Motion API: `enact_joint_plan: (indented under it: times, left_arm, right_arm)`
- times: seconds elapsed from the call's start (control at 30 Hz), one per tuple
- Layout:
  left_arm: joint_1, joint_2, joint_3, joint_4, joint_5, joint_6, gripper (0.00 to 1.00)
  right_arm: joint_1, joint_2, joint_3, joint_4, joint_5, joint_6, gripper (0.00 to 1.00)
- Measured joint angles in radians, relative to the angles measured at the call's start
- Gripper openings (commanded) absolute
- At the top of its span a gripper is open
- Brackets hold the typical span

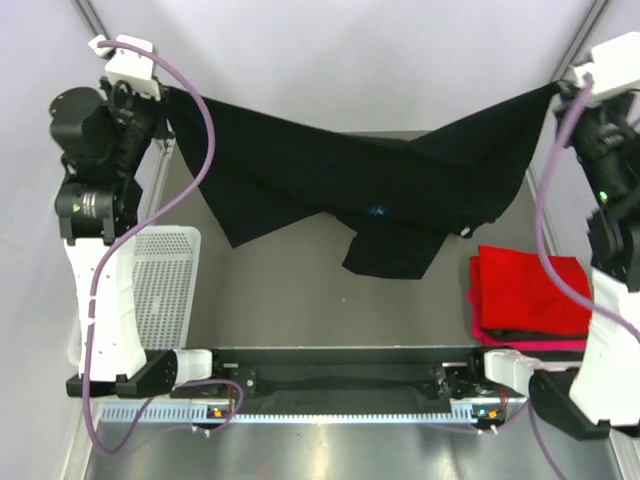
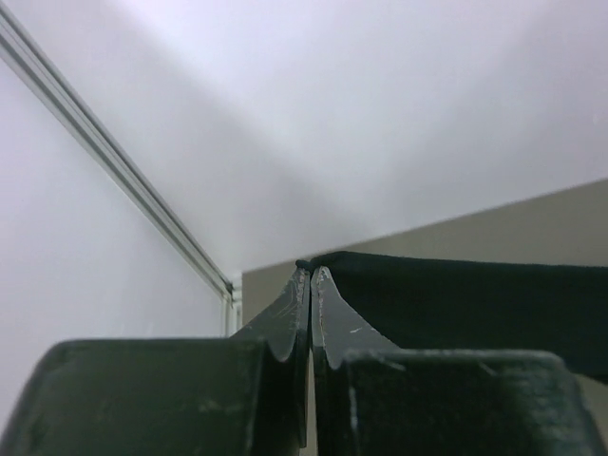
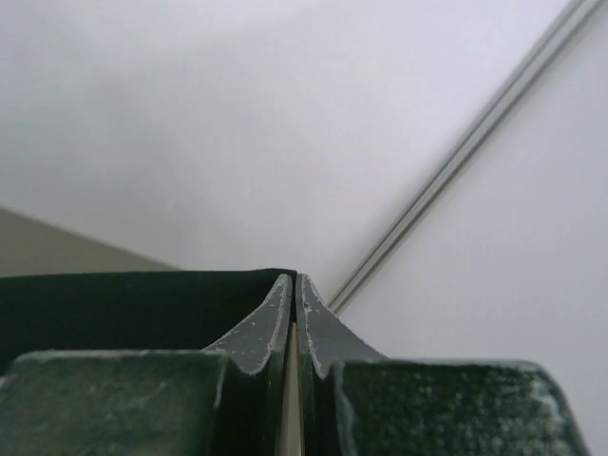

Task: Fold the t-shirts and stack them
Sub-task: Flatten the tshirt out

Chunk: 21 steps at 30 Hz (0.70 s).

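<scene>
The large black t-shirt (image 1: 340,175) hangs stretched between both raised arms above the table, sagging in the middle, with a small light-blue mark (image 1: 377,211) near its low point. My left gripper (image 1: 168,92) is shut on its left corner; in the left wrist view (image 2: 311,271) the black cloth (image 2: 465,294) runs off to the right. My right gripper (image 1: 562,88) is shut on its right corner; in the right wrist view (image 3: 294,278) the cloth (image 3: 123,304) runs off to the left. A folded red t-shirt (image 1: 530,290) lies on a folded magenta one (image 1: 520,343) at the right.
A white plastic mesh basket (image 1: 163,285) stands at the left by the left arm. The grey table (image 1: 300,300) lies below the hanging shirt. White walls with metal frame rails (image 2: 104,152) enclose the back and sides.
</scene>
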Motion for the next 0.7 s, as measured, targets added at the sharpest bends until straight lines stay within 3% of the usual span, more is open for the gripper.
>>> enact_joint_plan:
  times: [0.3, 0.7]
  left_arm:
    - [0.0, -0.156, 0.062, 0.004, 0.0, 0.032, 0.0]
    - [0.0, -0.272, 0.158, 0.048, -0.042, 0.084, 0.0]
  right_arm:
    - [0.0, -0.203, 0.026, 0.086, 0.028, -0.032, 0.0]
    - [0.0, -0.312, 0.159, 0.177, 0.058, -0.072, 0.0]
